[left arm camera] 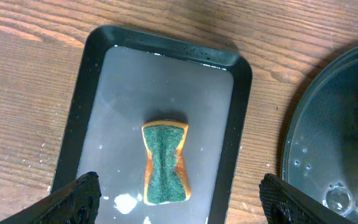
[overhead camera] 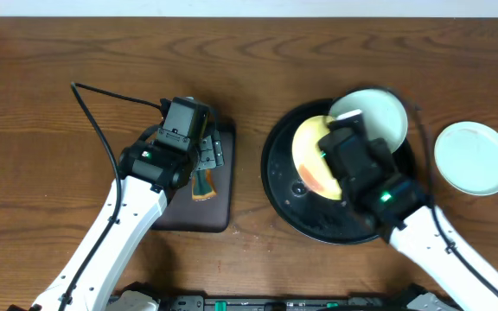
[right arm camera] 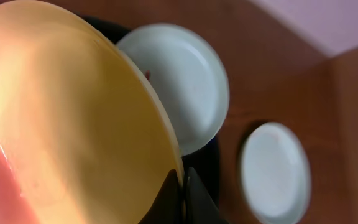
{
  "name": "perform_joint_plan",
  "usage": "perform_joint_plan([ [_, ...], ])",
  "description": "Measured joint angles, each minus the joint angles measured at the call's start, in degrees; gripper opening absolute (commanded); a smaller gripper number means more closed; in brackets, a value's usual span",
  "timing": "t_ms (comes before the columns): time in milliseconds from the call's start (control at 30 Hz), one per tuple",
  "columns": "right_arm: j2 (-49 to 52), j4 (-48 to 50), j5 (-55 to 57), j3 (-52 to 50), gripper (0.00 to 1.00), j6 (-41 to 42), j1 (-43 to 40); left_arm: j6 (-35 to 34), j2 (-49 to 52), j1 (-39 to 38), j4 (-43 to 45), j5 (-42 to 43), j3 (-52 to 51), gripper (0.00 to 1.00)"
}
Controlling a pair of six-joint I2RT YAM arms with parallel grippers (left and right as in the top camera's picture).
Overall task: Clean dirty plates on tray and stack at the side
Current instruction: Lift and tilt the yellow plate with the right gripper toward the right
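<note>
Plainly the yellow plate is the weak spot. It sits tilted over the round black tray, its reddish smear unwiped, and the right pincer is closed on no more than a thin bit of its rim. With so little of the edge held, the plate could swivel or slide out, more likely if it is wet, and fall onto the pale plate lying on the tray just beside it. Pressing a sponge against it would push the same way. The third plate lies alone on the desk, right of the tray. Farther left, the left pincer hangs wide open and empty above the sponge. The sponge lies in a film of water in the small rectangular tray, so a careless grab could slop water onto the desk.
</note>
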Motion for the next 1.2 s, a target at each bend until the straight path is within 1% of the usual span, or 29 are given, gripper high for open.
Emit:
perform_joint_plan([
  [233, 0.0, 0.3, 17.6, 0.0, 0.01, -2.6, 12.6, 0.0, 0.0, 0.0, 0.0, 0.0, 0.0, 0.83],
  [367, 0.0, 1.0, 26.4, 0.0, 0.01, -3.6, 15.5, 0.0, 0.0, 0.0, 0.0, 0.0, 0.0, 0.83],
  [467, 0.0, 2.8, 30.2, 0.0, 0.01, -6.0, 16.4, 0.0, 0.0, 0.0, 0.0, 0.0, 0.0, 0.83],
  [867, 0.0, 11.0, 33.9, 0.0, 0.01, -14.9, 18.8, 0.0, 0.0, 0.0, 0.0, 0.0, 0.0, 0.83],
  [1200, 0.0, 11.5, 34.3, 0.0, 0.01, -17.9, 19.6, 0.0, 0.0, 0.0, 0.0, 0.0, 0.0, 0.83],
])
